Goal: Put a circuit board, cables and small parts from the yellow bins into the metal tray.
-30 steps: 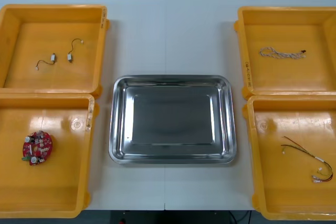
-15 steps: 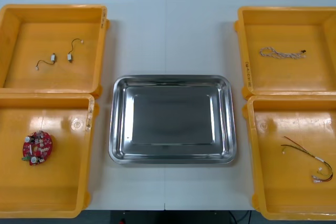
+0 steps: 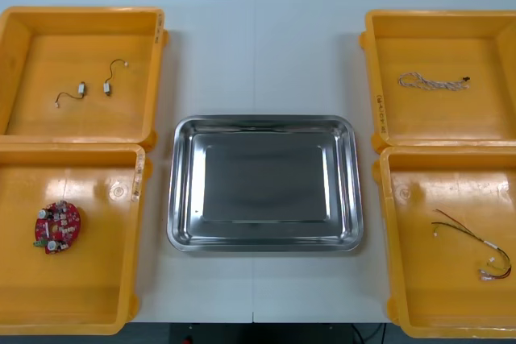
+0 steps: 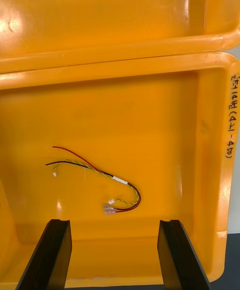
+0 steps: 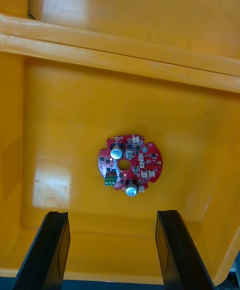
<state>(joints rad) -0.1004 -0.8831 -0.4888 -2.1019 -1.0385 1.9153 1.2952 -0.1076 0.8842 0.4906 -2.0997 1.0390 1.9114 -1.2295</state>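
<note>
Yellow bins (image 3: 81,38): plain yellow.
Metal tray (image 3: 266,183): bare, shiny silver.
Circuit board (image 5: 145,162): red, with a green block and silver-topped cylinders.
Red and yellow cable (image 4: 121,180): red, yellow and black strands; white band.
Twisted cable (image 3: 427,81): pale, dark at one end.
Table (image 3: 258,46): white.

The right hand (image 4: 115,221) has two matte black fingers (image 4: 50,255): flat, plain slabs with squared tips, broadening toward the base. The left hand (image 5: 112,214) carries the same pair of black fingers (image 5: 172,250), with faintly lighter edges.
</note>
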